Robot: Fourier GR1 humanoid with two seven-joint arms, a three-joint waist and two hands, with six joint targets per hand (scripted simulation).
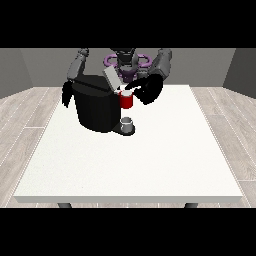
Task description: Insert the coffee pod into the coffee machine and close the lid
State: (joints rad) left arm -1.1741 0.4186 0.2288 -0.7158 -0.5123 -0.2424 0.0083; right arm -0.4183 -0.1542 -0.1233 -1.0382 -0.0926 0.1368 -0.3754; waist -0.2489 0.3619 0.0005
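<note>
Hand at the view's right (146,90) just beside coffee pod (126,93) atop coffee machine (97,107)

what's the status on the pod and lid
Hand at view's right at the pod holder. Other hand hanging beside the coffee machine. Lid up. Cup below.

Worktop (150,165): smooth, matt white surface, no visible grain. Coffee machine (95,107): black body, looks like smooth plastic with a dull sheen; its raised lid (112,77) is pale grey and matt. Red holder (126,101) just below the fingers (131,86): plain red, smooth finish. Cup (127,121) further below the fingers: grey, metal-like look. Fingers: black, matt. Floor (30,115): pale wood-look planks with visible seams.
</note>
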